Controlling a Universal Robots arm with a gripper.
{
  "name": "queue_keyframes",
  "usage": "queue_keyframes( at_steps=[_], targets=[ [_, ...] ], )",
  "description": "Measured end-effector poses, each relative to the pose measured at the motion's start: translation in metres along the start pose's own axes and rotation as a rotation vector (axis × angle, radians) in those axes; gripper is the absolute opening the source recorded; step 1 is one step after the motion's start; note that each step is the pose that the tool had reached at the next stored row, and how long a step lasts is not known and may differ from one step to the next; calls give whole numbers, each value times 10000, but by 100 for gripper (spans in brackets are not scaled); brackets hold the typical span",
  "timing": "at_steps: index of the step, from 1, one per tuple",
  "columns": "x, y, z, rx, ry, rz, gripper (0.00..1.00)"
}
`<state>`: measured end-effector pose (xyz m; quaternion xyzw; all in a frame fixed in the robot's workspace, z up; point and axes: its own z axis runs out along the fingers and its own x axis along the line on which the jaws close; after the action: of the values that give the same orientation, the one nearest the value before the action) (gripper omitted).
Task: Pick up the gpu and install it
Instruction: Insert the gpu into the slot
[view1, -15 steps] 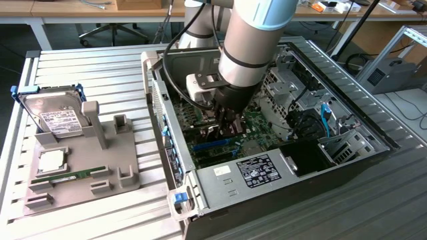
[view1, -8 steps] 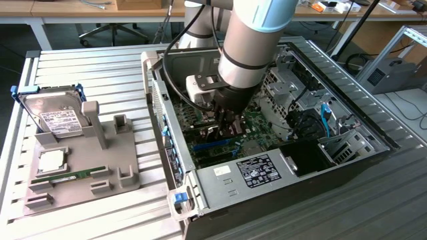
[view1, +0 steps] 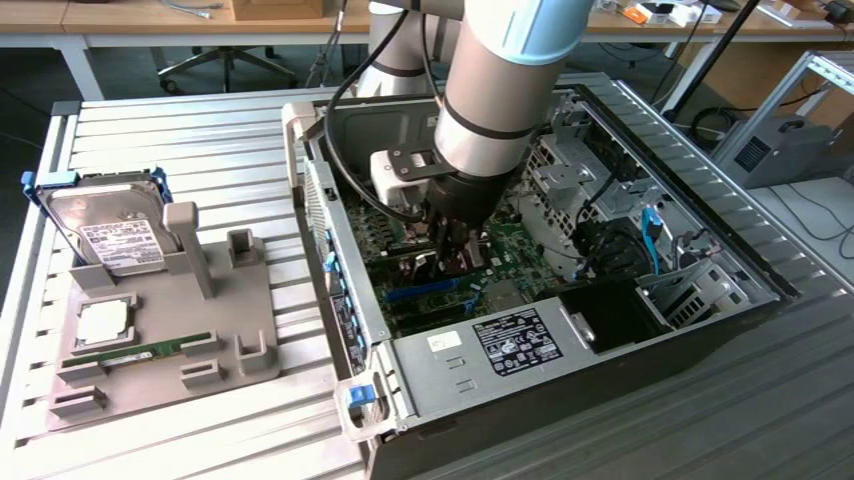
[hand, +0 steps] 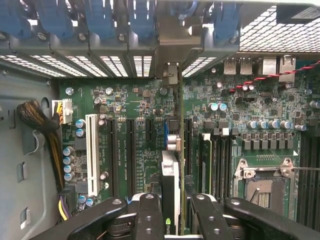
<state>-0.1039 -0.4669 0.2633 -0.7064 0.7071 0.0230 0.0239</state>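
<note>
Claw (hand: 176, 202) holds the gpu (hand: 170, 177) tight between its two fingers. The gpu stands on its edge inside the case (view1: 310, 180), low over the green board (hand: 135, 150), by the long slots.

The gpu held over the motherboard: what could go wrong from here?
1. The gpu, held edge-on by the gripper, may miss the blue slot and press on the motherboard instead.
2. Its far end may catch on the rear slot frame of the case.
3. The memory sticks stand close beside it, so a finger might strike them.
</note>
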Motion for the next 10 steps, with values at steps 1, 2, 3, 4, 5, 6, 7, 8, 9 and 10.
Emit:
queue_keyframes(
  at_steps=[1, 2, 3, 4, 5, 6, 7, 8, 9, 10],
  targets=[
    [0, 0, 1, 1, 0, 0, 27],
    [0, 1, 2, 0, -1, 0, 27],
    [0, 2, 2, 1, -1, 1, 27],
    [0, 2, 3, 0, -1, 0, 27],
    [0, 2, 5, 1, -1, 2, 27],
    [0, 2, 7, 1, -2, 11, 27],
    [1, 2, 7, 2, 0, 31, 27],
    [1, 2, 8, 6, 0, 86, 27],
    [1, 2, 9, 9, 0, 125, 27],
    [1, 2, 9, 11, 0, 160, 27]
  ],
)
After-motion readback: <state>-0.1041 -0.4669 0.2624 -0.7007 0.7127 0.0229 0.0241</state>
